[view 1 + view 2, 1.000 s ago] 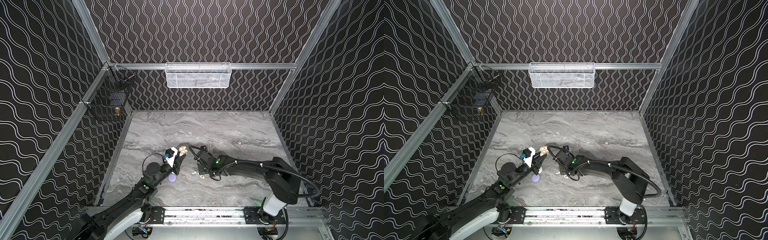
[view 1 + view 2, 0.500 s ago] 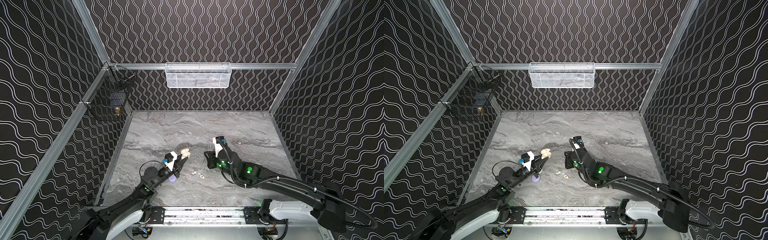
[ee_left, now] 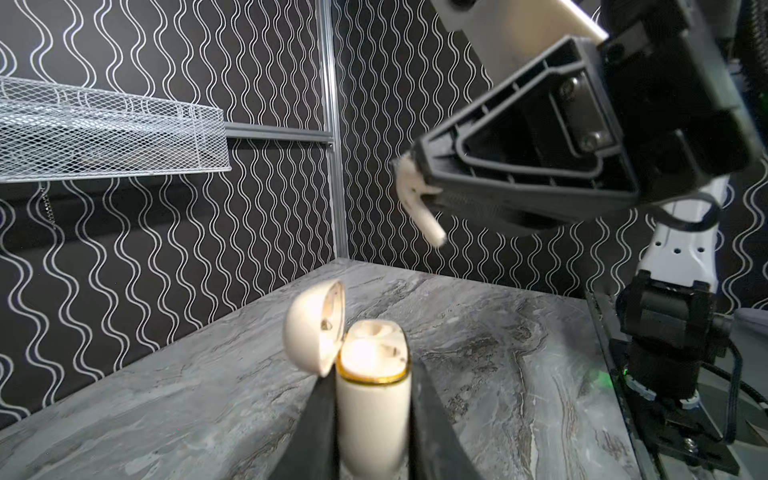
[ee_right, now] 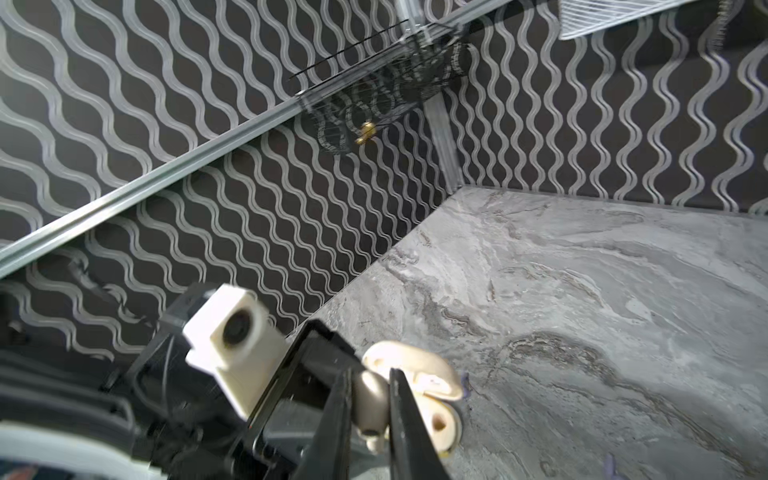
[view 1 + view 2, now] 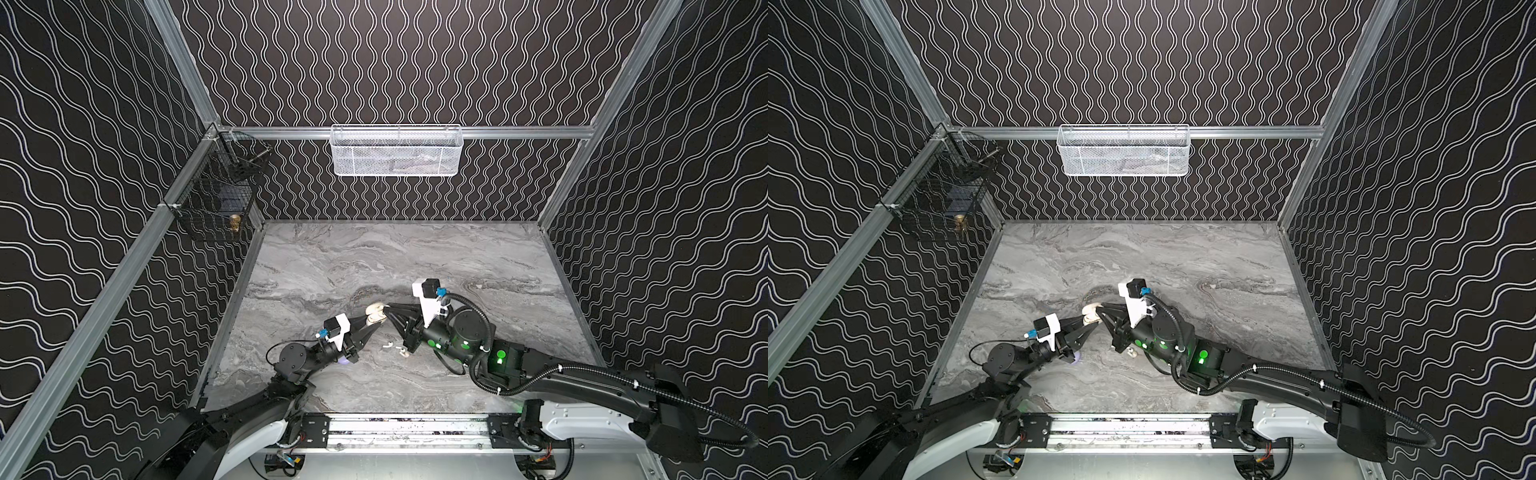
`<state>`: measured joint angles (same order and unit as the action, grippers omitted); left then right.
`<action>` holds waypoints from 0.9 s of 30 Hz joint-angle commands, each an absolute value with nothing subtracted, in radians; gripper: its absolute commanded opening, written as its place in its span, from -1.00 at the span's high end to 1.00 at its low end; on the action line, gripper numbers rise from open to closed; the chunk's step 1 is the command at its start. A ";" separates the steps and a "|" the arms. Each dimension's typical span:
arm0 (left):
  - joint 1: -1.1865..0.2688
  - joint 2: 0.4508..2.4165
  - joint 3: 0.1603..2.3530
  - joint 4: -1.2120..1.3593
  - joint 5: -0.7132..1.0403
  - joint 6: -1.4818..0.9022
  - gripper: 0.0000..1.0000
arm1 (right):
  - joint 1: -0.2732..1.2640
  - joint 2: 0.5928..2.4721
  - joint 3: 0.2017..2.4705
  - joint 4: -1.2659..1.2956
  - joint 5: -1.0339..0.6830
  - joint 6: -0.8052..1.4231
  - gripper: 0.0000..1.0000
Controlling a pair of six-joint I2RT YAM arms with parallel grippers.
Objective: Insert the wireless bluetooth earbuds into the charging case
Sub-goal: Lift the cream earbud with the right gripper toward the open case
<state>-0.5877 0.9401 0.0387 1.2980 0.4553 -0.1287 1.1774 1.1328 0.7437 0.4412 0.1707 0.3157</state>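
Earbud: a small cream earbud (image 3: 428, 220) sits pinched in the tip of the right gripper (image 4: 370, 386). Its thin stem sticks out and points down at a slant.
Where the earbud is: up in the air, near the open top of the charging case (image 3: 372, 390) and higher than it. It is not inside the case.
Right gripper: its two black fingers (image 4: 338, 415) are squeezed onto the earbud, one on each side.
Charging case: a cream case with a gold ring at its top edge. It stands upright and is held off the table.
Lid: the round lid (image 3: 313, 328) is flipped open and leans to one side.
Case holes: the one nearer the left wrist camera has something pale in it. The pictures are too blurry to tell about the other.
Left gripper: the left gripper (image 5: 370, 323) is clamped on the case body, with a dark finger on each side.
Loose earbuds: two white earbuds (image 5: 388, 344) lie close together on the table, just below where the grippers meet in a top view.
Purple thing: a pale purple thing (image 5: 344, 360) peeks out under the left gripper. Most of it is hidden.
Table: grey marble-look table (image 5: 415, 257), with black wavy-line walls around it.
Baskets: a white mesh basket (image 5: 395, 151) hangs on the back wall. A black wire basket (image 5: 212, 195) hangs in the far left corner.
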 commanded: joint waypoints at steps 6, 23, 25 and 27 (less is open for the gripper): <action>-0.588 1.049 0.051 1.539 0.577 -0.220 1.00 | 1.190 1.099 0.650 0.651 0.119 0.228 0.72; -0.588 1.039 0.063 1.546 0.640 -0.220 1.00 | 1.189 1.090 0.579 0.733 0.140 0.223 0.72; -0.589 1.035 0.063 1.546 0.647 -0.220 1.00 | 1.189 1.091 0.575 0.741 0.144 0.224 0.73; -0.590 1.032 0.064 1.546 0.653 -0.222 1.00 | 1.189 1.091 0.570 0.753 0.143 0.222 0.73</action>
